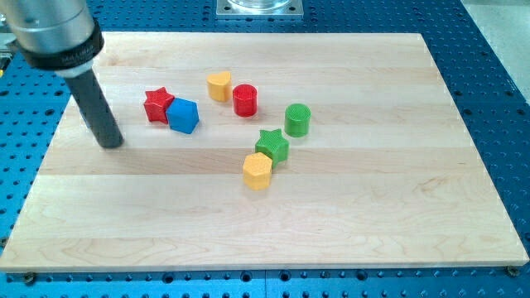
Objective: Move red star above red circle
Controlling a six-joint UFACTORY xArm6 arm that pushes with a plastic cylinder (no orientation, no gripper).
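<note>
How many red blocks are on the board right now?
2. The red star sits toward the view's left, touching the blue block. The red circle is further right, beside the yellow heart. None appear hidden.

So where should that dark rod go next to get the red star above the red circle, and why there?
Probably my tip should slide toward the view's right, getting just below the red star. It now sits left of the star and slightly lower, not touching. The blue block hugs the star's right side, so a straight rightward push would shove both. Pushing up first frees the star to travel over the yellow block toward the red circle.
</note>
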